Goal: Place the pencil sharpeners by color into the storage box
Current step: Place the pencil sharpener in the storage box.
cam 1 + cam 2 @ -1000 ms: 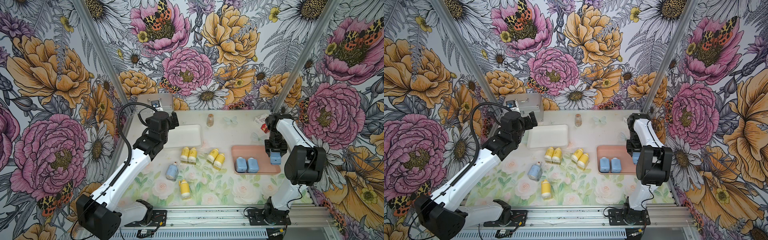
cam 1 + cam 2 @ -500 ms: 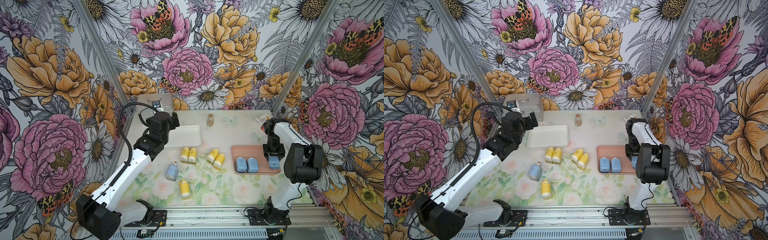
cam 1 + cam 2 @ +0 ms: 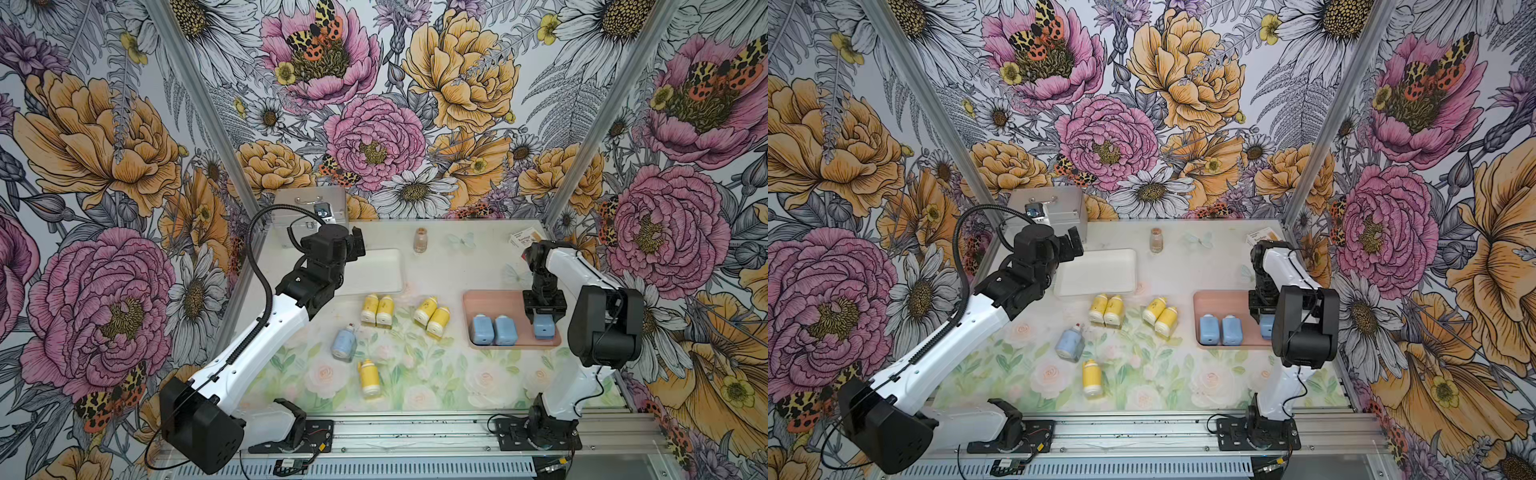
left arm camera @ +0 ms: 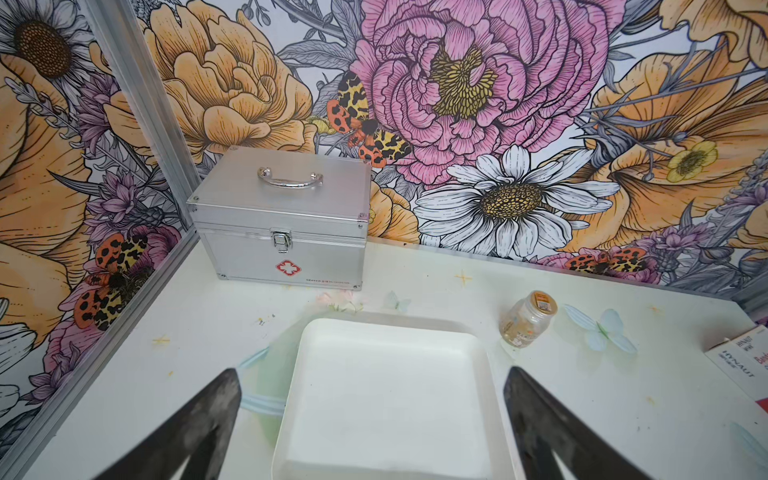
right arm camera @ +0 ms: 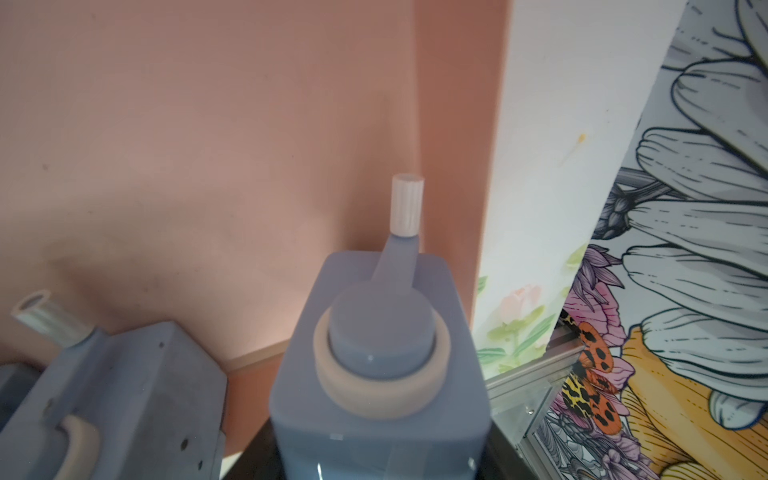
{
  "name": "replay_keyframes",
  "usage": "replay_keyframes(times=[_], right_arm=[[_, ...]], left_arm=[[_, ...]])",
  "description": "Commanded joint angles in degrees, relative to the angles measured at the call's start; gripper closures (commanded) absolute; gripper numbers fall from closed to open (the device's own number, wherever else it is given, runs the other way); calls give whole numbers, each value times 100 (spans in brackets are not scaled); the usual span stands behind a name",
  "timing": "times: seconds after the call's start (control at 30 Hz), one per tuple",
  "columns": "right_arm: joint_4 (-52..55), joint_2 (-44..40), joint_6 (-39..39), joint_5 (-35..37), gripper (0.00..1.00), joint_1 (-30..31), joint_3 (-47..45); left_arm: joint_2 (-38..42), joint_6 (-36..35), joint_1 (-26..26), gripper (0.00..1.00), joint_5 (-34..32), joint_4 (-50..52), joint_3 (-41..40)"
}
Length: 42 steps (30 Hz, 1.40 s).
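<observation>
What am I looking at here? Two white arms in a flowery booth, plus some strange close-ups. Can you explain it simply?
These are two robot arms bolted to a rail, each ending in a two-fingered gripper. The two wide pictures come from one overhead camera pair. The close-ups come from a camera on each wrist.

The left gripper is open and empty, pointing at the white tray. The right gripper is closed on a blue pencil sharpener at the pink tray, where two more blue sharpeners lie.

On the table are five yellow sharpeners, one loose blue sharpener, a glass vial, a small carton and a silver first-aid case.
</observation>
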<state>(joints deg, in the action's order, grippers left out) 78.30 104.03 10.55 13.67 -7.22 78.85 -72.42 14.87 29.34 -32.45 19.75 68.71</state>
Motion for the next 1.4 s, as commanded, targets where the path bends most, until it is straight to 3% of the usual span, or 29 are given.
replay_keyframes(times=[0.0, 0.73, 1.37], right_arm=[[-77, 73, -77, 107, 57, -42, -33], [-92, 155, -61, 373, 51, -192, -124], [-54, 192, 8, 637, 35, -191, -134]], left_arm=[[-26, 40, 56, 1, -175, 64, 238], [-99, 32, 153, 1, -253, 79, 288], [-188, 27, 168, 1, -221, 82, 338]])
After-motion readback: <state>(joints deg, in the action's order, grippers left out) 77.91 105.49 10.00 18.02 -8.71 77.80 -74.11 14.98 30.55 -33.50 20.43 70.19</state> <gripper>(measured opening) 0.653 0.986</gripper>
